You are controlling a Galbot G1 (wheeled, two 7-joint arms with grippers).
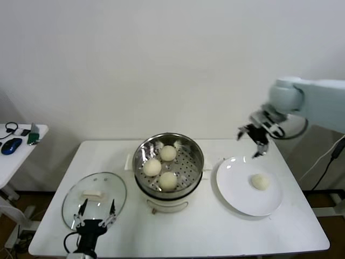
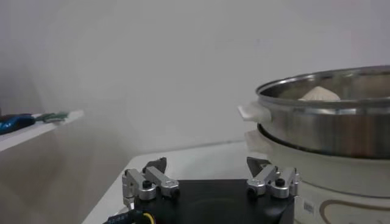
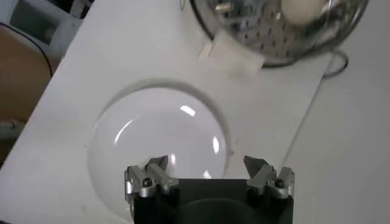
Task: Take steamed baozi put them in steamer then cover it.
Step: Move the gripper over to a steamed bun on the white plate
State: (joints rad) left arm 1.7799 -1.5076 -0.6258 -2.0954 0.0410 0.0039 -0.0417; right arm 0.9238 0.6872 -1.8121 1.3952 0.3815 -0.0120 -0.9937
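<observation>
- Sitting mid-worktop, slightly toward the back edge: steamer [image 1: 168, 164], shiny steel on a white base, perforated tray visible inside.
- Holding three steamed baozi [image 1: 160, 167] on that tray – one toward the back, one toward the left, one toward the front; not touching each other as far as can be told.
- Resting on the white plate [image 1: 237, 191], right of the steamer: fourth baozi [image 1: 261, 181], alone, on the plate's right half.
- Lying flat near the front-left corner of the white table [image 1: 205, 229]: cover [image 1: 94, 198], clear glass w/ metal rim, cream bar handle on top. Close beside the steamer.
- Hovering at the front edge, just in front of the cover: left gripper [image 1: 97, 211], jaws spread wide, nothing between them. Left wrist view confirms – fingers [image 2: 149, 182] far apart, steamer [image 2: 326, 115] off to one side w/ a baozi top [image 2: 320, 94] peeking over the rim.
- Hanging above the plate's back rim, toward the back-right corner: right gripper [image 1: 257, 140], pointed down, jaws wide, empty, clear of the baozi.
- Showing in the right wrist view: gripper [image 3: 209, 176] over the plate [image 3: 155, 140], fingers apart; steamer [image 3: 280, 27] beyond.
- Standing beyond the left edge: separate side table [image 1: 13, 156] w/ a blue mouse [image 1: 11, 145] and small items.
</observation>
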